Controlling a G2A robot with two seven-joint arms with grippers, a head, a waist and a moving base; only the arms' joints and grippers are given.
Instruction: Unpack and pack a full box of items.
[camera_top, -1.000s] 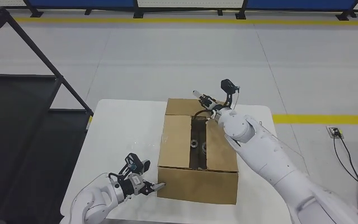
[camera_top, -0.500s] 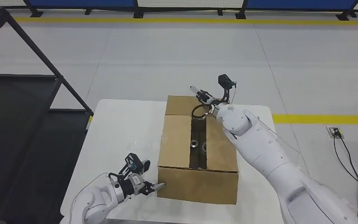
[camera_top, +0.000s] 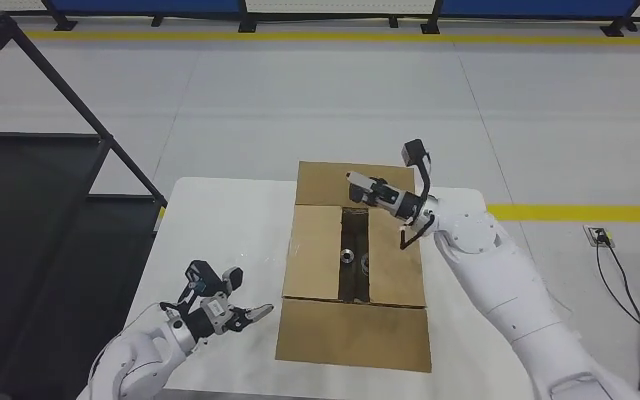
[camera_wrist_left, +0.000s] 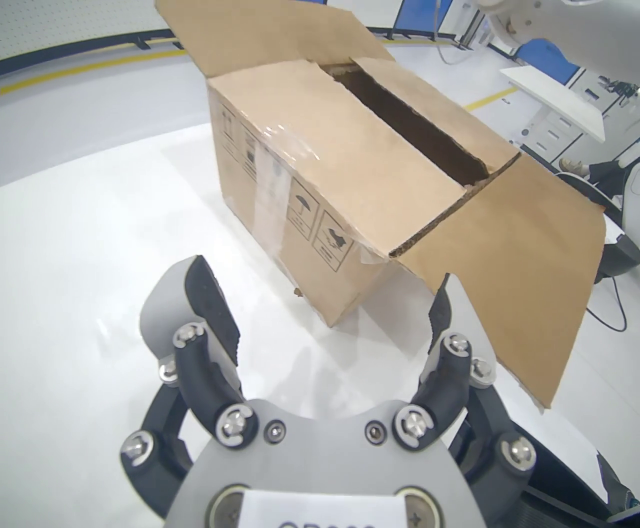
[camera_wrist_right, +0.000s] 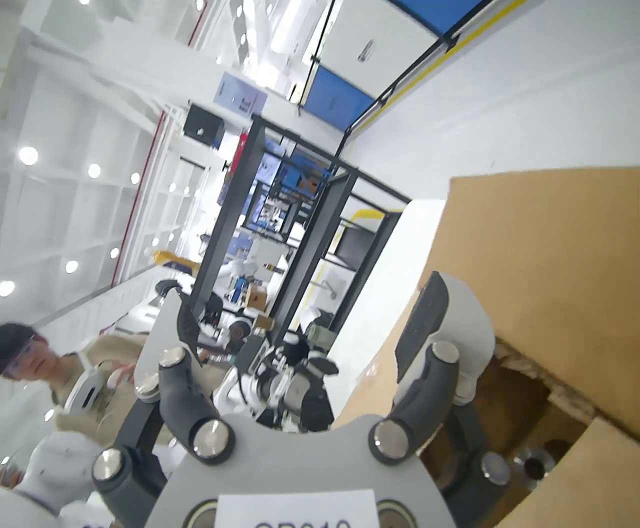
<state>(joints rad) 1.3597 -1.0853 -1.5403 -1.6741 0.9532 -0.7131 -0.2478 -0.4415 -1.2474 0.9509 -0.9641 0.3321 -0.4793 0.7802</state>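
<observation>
A brown cardboard box (camera_top: 312, 250) stands mid-table with its far flap (camera_top: 335, 178) and near flap (camera_top: 355, 335) folded outward. The two side flaps leave a dark slot where metal items (camera_top: 347, 255) show. My left gripper (camera_top: 256, 313) hovers open just above the table, left of the near flap and apart from it; its own view shows the box (camera_wrist_left: 350, 165) and that flap (camera_wrist_left: 505, 270) beyond the empty left gripper (camera_wrist_left: 320, 290). My right gripper (camera_top: 356, 184) is open over the far flap; past the right gripper (camera_wrist_right: 305, 300) a metal item (camera_wrist_right: 530, 462) lies inside the box (camera_wrist_right: 540, 250).
The white table (camera_top: 220, 240) has free surface left of the box and a narrow strip on its right side. A black metal frame (camera_top: 90, 140) stands beyond the table's left edge.
The near flap has swung outward from the box front. My left gripper has drawn back to the left, away from the box corner. My right gripper shifted slightly right over the far flap.
</observation>
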